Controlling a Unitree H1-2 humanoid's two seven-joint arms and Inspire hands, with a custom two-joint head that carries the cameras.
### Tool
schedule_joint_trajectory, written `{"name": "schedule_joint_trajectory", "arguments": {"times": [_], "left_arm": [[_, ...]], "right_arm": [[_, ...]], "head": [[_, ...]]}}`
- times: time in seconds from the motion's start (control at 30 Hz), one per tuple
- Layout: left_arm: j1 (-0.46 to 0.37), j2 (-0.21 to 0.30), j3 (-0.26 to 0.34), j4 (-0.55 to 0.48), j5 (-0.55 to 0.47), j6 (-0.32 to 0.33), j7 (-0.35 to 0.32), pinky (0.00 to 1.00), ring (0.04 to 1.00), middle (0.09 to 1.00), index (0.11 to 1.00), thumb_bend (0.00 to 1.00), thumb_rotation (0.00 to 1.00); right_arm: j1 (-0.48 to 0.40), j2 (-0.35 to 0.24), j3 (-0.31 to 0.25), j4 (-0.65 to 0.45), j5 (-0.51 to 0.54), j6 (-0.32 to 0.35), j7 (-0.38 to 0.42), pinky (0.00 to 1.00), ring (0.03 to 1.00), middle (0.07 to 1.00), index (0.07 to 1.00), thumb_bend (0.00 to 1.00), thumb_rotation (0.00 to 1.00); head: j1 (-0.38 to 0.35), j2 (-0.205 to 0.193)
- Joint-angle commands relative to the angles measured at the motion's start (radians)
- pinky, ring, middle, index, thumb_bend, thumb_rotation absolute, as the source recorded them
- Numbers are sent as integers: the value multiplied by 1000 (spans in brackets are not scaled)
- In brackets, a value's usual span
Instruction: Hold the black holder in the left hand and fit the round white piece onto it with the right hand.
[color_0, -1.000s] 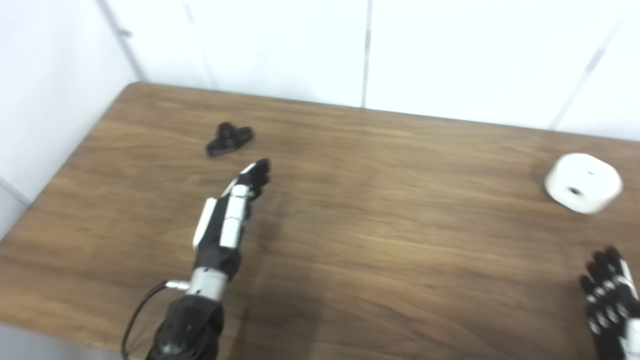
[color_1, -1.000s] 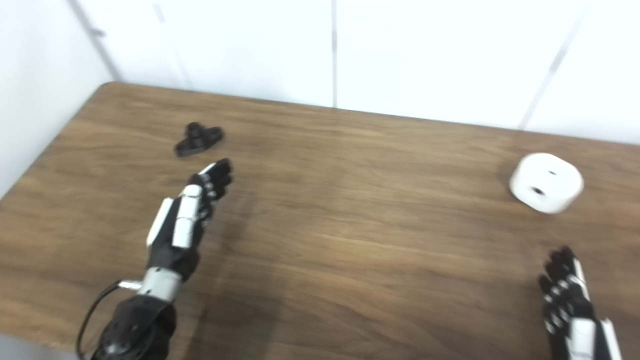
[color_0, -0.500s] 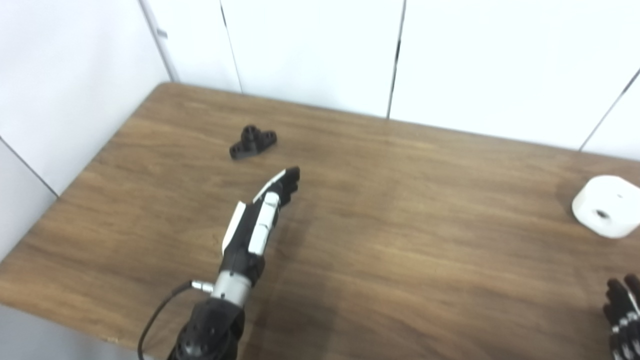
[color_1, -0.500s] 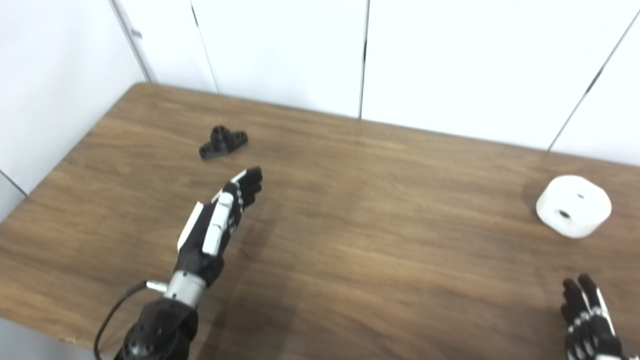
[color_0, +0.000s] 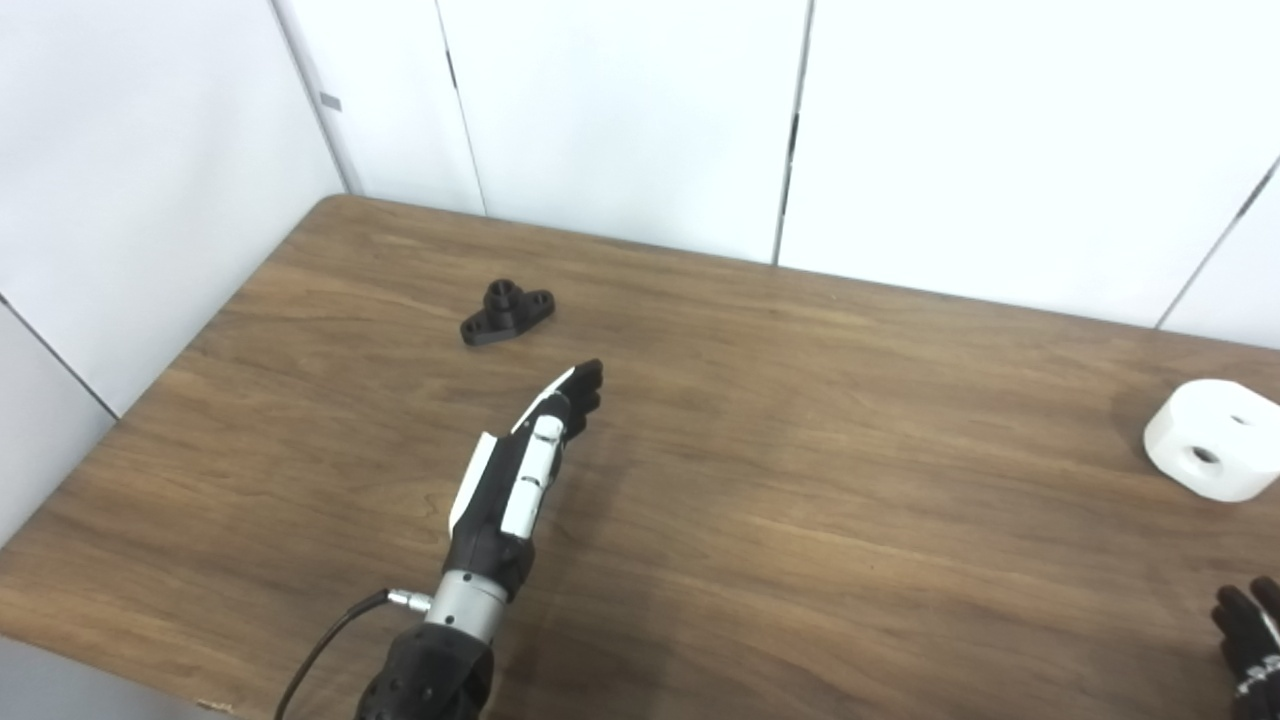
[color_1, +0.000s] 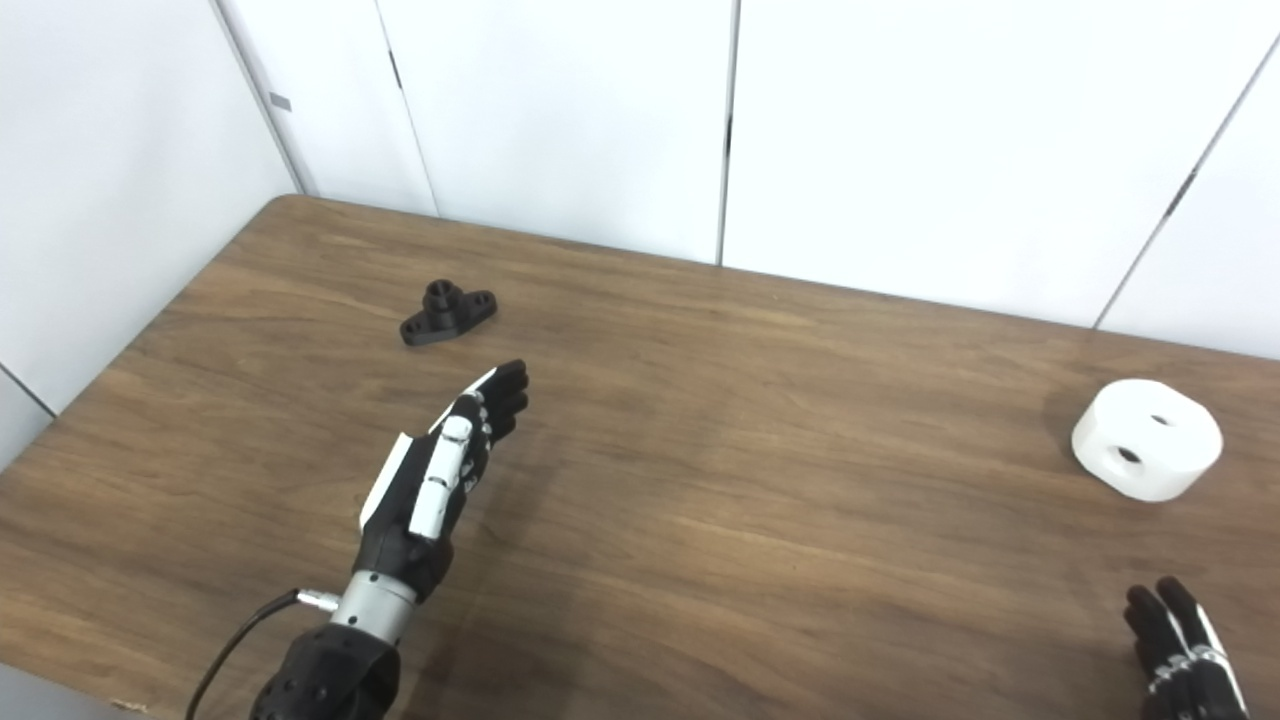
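Nothing much was moved since 0.5 s ago; only the view was tipped. Left hand (color_1: 440, 470) was held flat & empty, mid-left, short of the black holder (color_1: 449, 313) upper left. Round white piece (color_1: 1146, 439) was seen far right; right hand (color_1: 1185, 655) bottom right, fingers spread, empty.

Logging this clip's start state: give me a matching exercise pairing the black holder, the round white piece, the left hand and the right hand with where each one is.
Column one:
1. black holder
2. round white piece
3. left hand
4. right hand

Column two:
A. at the picture's bottom right corner, only partly in view
B. lying on the table towards its far left
C. fingers extended, short of the holder, holding nothing
D. resting near the table's right edge, two holes showing on top

Pairs: 1-B, 2-D, 3-C, 4-A
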Motion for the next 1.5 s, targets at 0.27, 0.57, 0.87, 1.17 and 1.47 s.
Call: {"name": "schedule_joint_trajectory", "arguments": {"times": [0.27,0.57,0.87,1.17,1.47], "left_arm": [[195,-62,-27,-8,-3,-81,4,983,947,935,909,417,996],[183,-47,-3,-46,17,-47,22,929,921,911,881,514,460],[79,34,84,-157,168,82,22,896,906,901,863,598,287],[-46,105,177,-160,217,153,10,832,880,879,848,715,217],[-156,180,198,-79,422,278,43,993,981,932,857,860,289]], "right_arm": [[8,-10,-17,36,27,-87,16,1000,939,901,905,707,956],[17,-6,-10,14,0,-77,5,1000,933,899,908,708,970],[29,1,-10,6,-2,-79,1,982,915,888,896,697,971],[35,12,-7,-1,4,-92,-2,957,904,887,886,683,955],[35,17,-7,-1,2,-103,-9,920,895,876,887,656,947]], "head": [[2,-2],[-8,2],[-20,4],[-32,14],[-36,18]]}}
